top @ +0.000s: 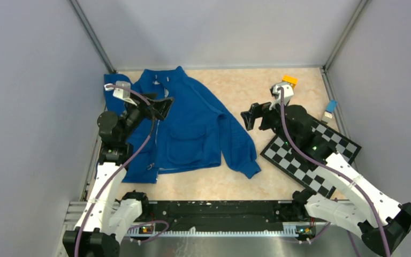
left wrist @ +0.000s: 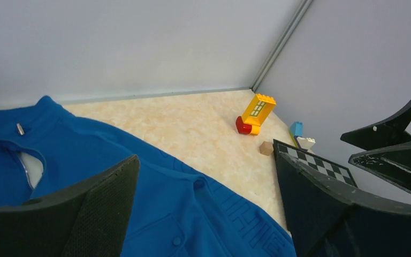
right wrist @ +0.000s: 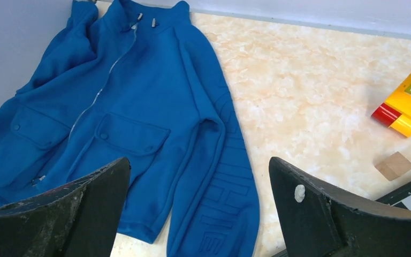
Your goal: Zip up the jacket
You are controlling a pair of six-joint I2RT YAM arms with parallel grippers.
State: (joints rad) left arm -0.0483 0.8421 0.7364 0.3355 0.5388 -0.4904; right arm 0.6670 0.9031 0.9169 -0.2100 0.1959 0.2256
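Over the jacket (top: 192, 128), lying flat, my left gripper (top: 162, 107) hangs spread wide.
My right gripper (top: 250, 116), fingers likewise apart, sits just right of it; embossed sleeve lettering (right wrist: 222, 198) I cannot read.

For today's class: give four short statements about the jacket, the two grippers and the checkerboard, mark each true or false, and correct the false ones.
1. The jacket lies spread on the table. True.
2. The left gripper is clamped on a sleeve. False: its jaws stand open and hold nothing.
3. The right gripper is open and empty. True.
4. The checkerboard lies under the jacket. False: it lies apart from it, to its right.
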